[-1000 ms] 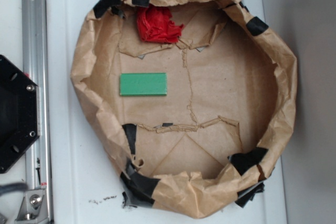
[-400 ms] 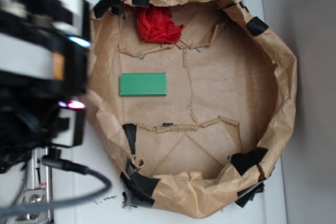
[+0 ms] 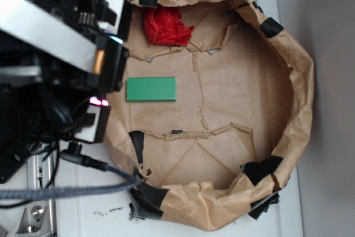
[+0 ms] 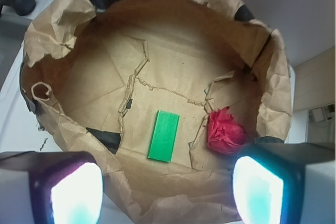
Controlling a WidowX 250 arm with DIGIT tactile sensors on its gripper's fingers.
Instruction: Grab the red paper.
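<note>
The red paper [image 3: 165,26] is a crumpled wad lying at the upper left inside the brown paper bowl [image 3: 288,81]. In the wrist view the red paper [image 4: 224,132] sits just ahead of the right finger, apart from it. My gripper [image 3: 105,73] hovers over the bowl's left rim, left of the flat green block [image 3: 151,89]. It is open, with its two lit fingertips [image 4: 257,190] set wide apart and nothing between them. Through the wrist camera my gripper [image 4: 168,192] is above the near rim, and the green block [image 4: 164,135] lies straight ahead.
The brown paper bowl [image 4: 47,35] has raised crumpled walls with black tape patches [image 3: 262,169]. It rests on a white surface [image 3: 72,192]. A metal rail [image 3: 34,20] runs along the left. A grey cable [image 3: 66,191] trails from the arm.
The arm came in from the left and moved right and up, so it now covers the bowl's left rim. The red paper and green block have not moved.
</note>
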